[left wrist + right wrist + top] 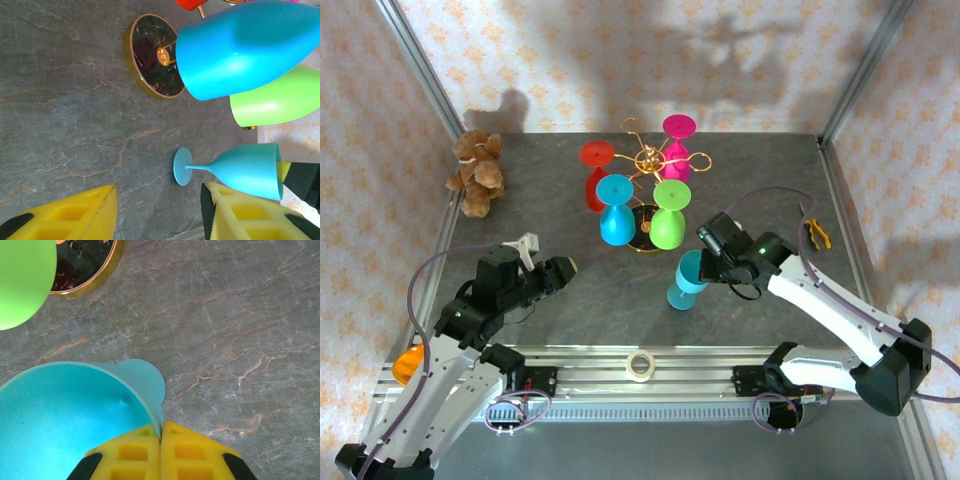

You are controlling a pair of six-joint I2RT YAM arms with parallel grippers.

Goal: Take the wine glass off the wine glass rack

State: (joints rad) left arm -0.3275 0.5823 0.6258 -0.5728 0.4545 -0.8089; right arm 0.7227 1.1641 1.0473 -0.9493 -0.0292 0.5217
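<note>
Already clear of gold wire wine glass rack (650, 160): turquoise wine glass (688, 278) upright nearer front edge of table (580, 320), right gripper (161, 432) clamped on rim (likely steadying for set-down); left gripper (159, 200) spread.

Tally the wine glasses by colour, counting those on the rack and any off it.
red wine glass: 1
magenta wine glass: 1
blue wine glass: 1
green wine glass: 1
teal wine glass: 1, off the wine glass rack, rim pinched by the right gripper
Total: 5
</note>
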